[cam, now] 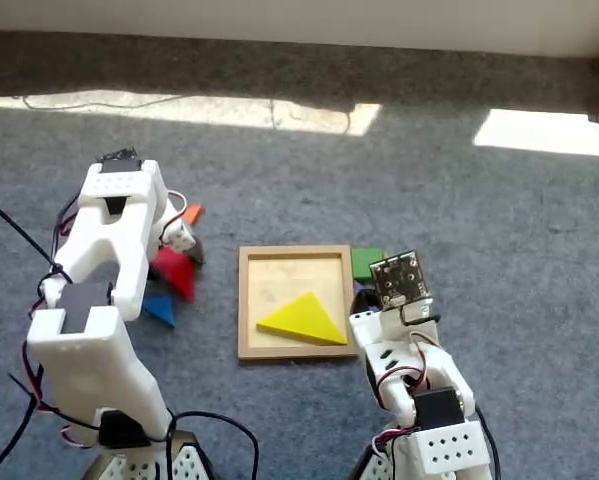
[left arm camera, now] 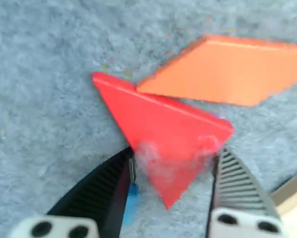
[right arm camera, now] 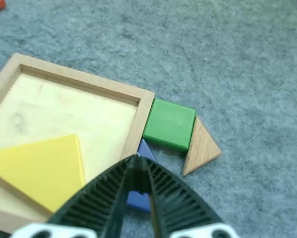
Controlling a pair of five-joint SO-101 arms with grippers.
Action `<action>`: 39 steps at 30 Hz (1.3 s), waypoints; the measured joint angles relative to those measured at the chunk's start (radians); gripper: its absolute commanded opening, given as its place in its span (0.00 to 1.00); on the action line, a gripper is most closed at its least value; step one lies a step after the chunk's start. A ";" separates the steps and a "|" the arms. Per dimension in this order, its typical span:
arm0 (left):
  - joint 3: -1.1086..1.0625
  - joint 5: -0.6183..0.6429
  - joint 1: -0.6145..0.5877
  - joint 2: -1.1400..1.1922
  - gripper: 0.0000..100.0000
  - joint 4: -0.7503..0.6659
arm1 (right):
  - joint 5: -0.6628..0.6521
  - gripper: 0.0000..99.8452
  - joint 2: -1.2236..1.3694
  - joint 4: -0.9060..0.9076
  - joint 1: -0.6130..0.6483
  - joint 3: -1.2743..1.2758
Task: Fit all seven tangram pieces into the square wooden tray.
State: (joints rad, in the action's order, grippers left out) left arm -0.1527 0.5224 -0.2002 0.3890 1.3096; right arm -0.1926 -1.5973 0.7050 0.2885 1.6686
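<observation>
The square wooden tray (cam: 247,300) lies flat on the grey carpet (cam: 479,220) between the two arms and holds one piece, the yellow triangle (cam: 304,320), set towards its near edge. A green square (cam: 367,263) touches the tray's outer rim on the right arm's side. The right wrist view adds a plain wooden triangle (right arm camera: 200,146) against the green square, and a blue-violet piece (right arm camera: 138,200) just outside the tray wall, under the right gripper (right arm camera: 138,161), whose fingers are pressed together holding nothing. Well apart on the other side lie the red triangle (cam: 174,270), an orange parallelogram (cam: 192,213) and a blue piece (cam: 160,310). The left gripper (left arm camera: 177,153) is spread wide, its fingers (left arm camera: 108,188) straddling one corner of the red triangle, which lies flat beside the parallelogram.
</observation>
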 measured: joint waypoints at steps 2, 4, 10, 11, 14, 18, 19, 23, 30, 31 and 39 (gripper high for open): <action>0.000 0.000 0.000 -0.002 0.15 -0.018 | 0.000 0.01 0.000 0.000 0.000 0.000; 0.000 0.000 0.009 -0.002 0.15 -0.026 | 0.000 0.01 0.000 0.000 0.000 0.000; 0.000 -0.075 0.015 -0.002 0.15 -0.028 | 0.000 0.01 0.000 0.000 0.000 0.000; 0.002 -0.083 0.015 -0.002 0.15 -0.026 | 0.000 0.01 0.000 0.000 0.000 0.000; 0.021 -0.095 0.015 -0.002 0.16 0.023 | 0.000 0.01 0.000 0.000 0.000 0.000; 0.094 -0.095 0.012 0.000 0.28 0.117 | 0.000 0.01 0.000 0.000 0.000 0.000; 0.117 -0.095 0.009 0.000 0.31 0.135 | 0.000 0.01 0.000 0.000 0.000 0.000; 0.187 -0.095 0.009 0.000 0.36 0.190 | 0.000 0.01 0.000 0.000 0.000 0.000; 0.215 -0.095 -0.003 0.000 0.33 0.176 | 0.000 0.01 0.000 0.000 0.000 0.000; 0.215 -0.095 -0.017 0.000 0.32 0.150 | 0.000 0.01 0.000 0.000 0.000 0.000; 0.100 -0.095 -0.087 0.002 0.32 -0.029 | 0.000 0.01 0.000 0.000 0.000 0.000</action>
State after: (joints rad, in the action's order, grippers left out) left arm -0.0529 0.4273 -0.2877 0.3905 1.2804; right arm -0.1926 -1.5973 0.7050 0.2885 1.6686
